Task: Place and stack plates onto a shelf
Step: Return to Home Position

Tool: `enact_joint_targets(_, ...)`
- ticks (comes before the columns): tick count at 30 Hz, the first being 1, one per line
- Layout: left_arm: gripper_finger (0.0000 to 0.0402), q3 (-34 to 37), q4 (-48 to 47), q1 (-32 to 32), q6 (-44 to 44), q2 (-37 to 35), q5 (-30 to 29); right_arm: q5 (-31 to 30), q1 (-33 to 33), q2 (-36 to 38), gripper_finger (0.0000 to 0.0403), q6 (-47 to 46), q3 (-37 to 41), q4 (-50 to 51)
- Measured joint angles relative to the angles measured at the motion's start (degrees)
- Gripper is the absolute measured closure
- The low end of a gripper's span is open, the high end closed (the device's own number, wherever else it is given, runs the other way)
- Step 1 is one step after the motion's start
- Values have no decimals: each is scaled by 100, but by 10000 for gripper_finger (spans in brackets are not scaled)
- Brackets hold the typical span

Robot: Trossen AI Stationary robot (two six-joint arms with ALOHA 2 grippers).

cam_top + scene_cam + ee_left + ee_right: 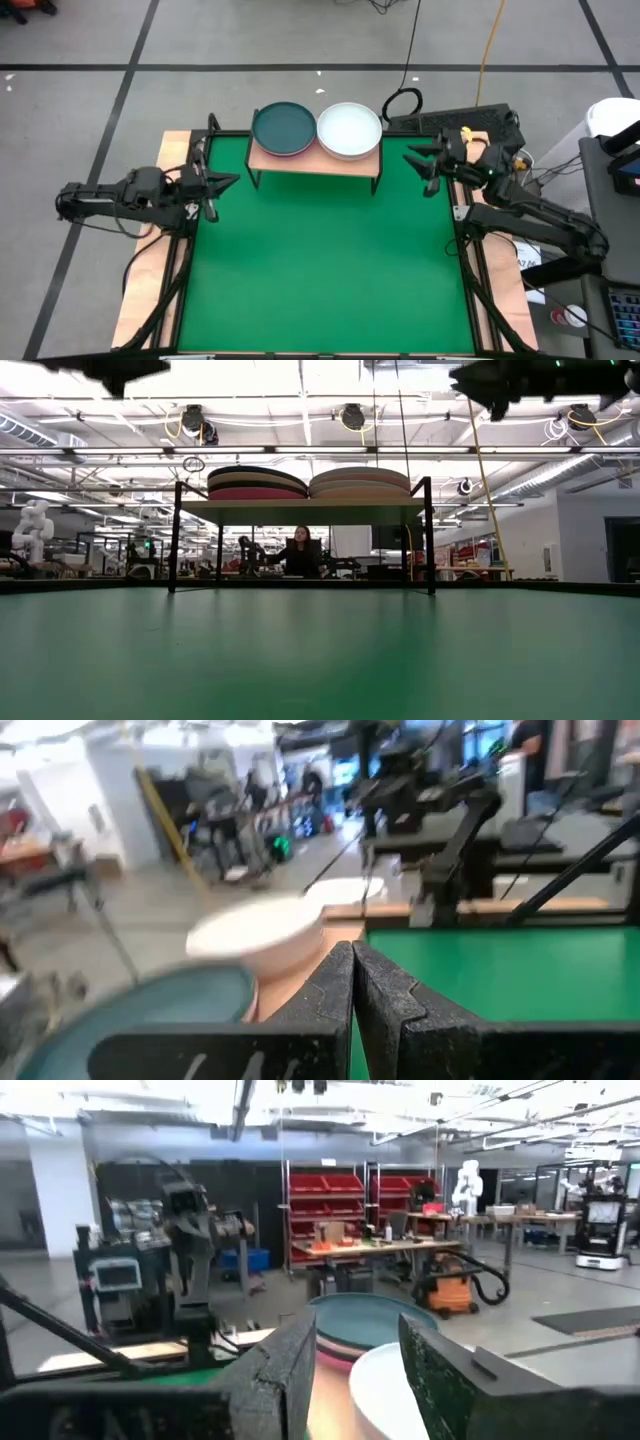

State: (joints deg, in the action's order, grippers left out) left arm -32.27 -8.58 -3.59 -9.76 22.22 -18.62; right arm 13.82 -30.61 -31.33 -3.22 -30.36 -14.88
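Observation:
The shelf (315, 160), a light-wood board on black legs, stands at the table's far edge. Two stacks of plates rest on it: a dark teal plate (284, 127) tops the left stack, with pink ones under it in the low view (257, 483); a pale mint-white plate (349, 129) tops the right stack (360, 482). My left gripper (226, 182) hovers at the table's left edge, shut and empty, its fingers meeting in the left wrist view (354, 982). My right gripper (414, 157) is open and empty, just right of the shelf; the right wrist view (356, 1365) shows its parted fingers.
The green table top (325, 270) spreads out in front of the shelf. Wooden side boards and black frame rails (175, 270) run along both table edges. A black cable loop (402, 103) and a keyboard (455, 120) lie beyond the far right corner. A person (300, 552) sits far behind the shelf.

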Motion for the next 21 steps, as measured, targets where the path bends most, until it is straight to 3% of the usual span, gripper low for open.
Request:
enact_joint_targets(5, 390, 721, 323, 100, 468, -589, -80, 0, -2, 386, 277, -92, 677, -119)
enact_joint_targets(10, 390, 1092, 554, 100, 699, -1210, -94, -13, -2, 715, 277, 6, 824, 471)
enact_joint_targets(17, 390, 1117, 532, 100, 672, -1999, -93, -24, -2, 2095, 277, 232, 547, 1480)
enact_joint_targets(21, 390, 1112, 58, 100, 562, -2199, -104, -34, -2, 2920, 277, 205, 545, 2094)
